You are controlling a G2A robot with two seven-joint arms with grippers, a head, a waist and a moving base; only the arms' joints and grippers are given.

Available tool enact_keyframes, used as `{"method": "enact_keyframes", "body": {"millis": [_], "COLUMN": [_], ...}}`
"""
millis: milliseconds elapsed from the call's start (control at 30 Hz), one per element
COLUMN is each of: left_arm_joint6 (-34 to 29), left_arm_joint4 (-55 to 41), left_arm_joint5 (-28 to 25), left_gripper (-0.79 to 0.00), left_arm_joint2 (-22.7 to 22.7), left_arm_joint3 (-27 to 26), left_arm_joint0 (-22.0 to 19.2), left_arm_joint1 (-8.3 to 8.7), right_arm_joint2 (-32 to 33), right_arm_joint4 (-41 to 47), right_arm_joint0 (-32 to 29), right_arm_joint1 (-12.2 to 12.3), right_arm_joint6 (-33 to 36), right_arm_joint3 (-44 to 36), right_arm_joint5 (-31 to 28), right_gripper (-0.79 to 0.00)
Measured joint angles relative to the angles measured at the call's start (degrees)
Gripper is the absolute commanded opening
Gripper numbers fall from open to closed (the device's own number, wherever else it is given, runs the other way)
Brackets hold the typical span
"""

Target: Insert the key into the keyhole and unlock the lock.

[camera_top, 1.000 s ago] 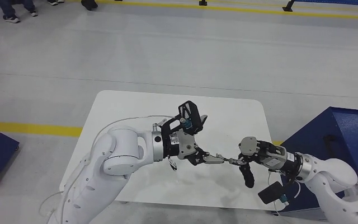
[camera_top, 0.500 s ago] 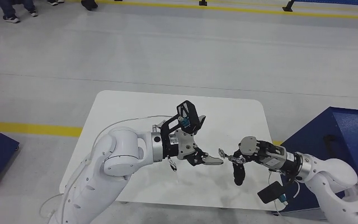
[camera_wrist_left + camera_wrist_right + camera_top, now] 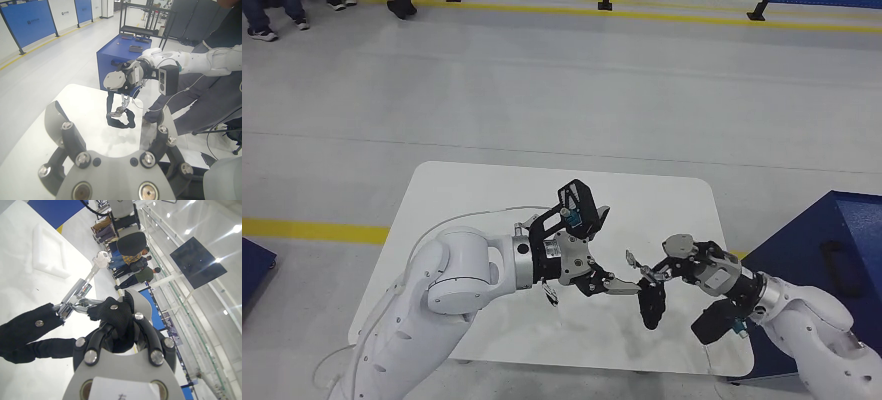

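Note:
My right gripper (image 3: pixel 674 268) is shut on the black fabric sleeve of a chain lock (image 3: pixel 650 305), holding it above the white table (image 3: pixel 472 200). In the right wrist view the sleeve (image 3: pixel 111 313) sits between its fingers. The chrome lock cylinder (image 3: pixel 81 291) sticks out from it, and a silver key (image 3: pixel 102 258) is seated in the keyhole. The key (image 3: pixel 633 260) points toward my left gripper (image 3: pixel 620 288). That gripper is open, a short way from the key and touching nothing. In the left wrist view, the key (image 3: pixel 113 114) and looped chain (image 3: pixel 121 123) hang beyond its spread fingers (image 3: pixel 56 109).
A blue cabinet (image 3: pixel 832 250) stands just off the table's right edge, close behind the right arm. A white foam tray (image 3: pixel 49 255) lies on the table beyond the lock. The table's front right corner (image 3: pixel 140 102) is near the hanging chain.
A second ago my left gripper was open near the key at the lock. It has since stayed open and in place. The right arm has carried lock and key leftward.

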Motion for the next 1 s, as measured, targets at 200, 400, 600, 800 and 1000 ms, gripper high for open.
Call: {"method": "enact_keyframes", "body": {"millis": [200, 400, 600, 800, 1000], "left_arm_joint6": [2.75, 2.75, 10.86, 17.29, 17.95], "left_arm_joint4": [-0.09, -0.16, -0.11, -1.65, -12.49], "left_arm_joint5": [1.48, 1.49, 8.79, 8.80, 6.28], "left_gripper": [0.000, -0.594, -0.785, -0.785, -0.785], "left_arm_joint2": [-0.73, -0.76, -1.37, -0.41, -0.50], "left_arm_joint3": [-0.31, -0.31, -0.82, 1.51, 2.98], "left_arm_joint0": [1.02, 1.04, 2.67, 4.08, 4.40], "left_arm_joint1": [0.02, 0.01, -0.54, -1.12, -1.36], "right_arm_joint2": [-3.00, -4.67, -5.57, -5.91, -6.25], "right_arm_joint4": [7.26, 2.76, 1.65, 2.02, 1.62], "right_arm_joint0": [5.26, 8.26, 8.96, 9.64, 10.08], "right_arm_joint1": [-0.89, -1.31, -1.72, -2.12, -2.42], "right_arm_joint6": [-1.45, -3.52, -5.75, -5.75, -5.46], "right_arm_joint3": [3.80, 4.35, 5.03, 5.68, 6.01], "right_arm_joint5": [-5.52, -4.29, -3.34, -3.36, -3.57], "right_gripper": [-0.785, -0.785, -0.785, -0.785, -0.785]}}
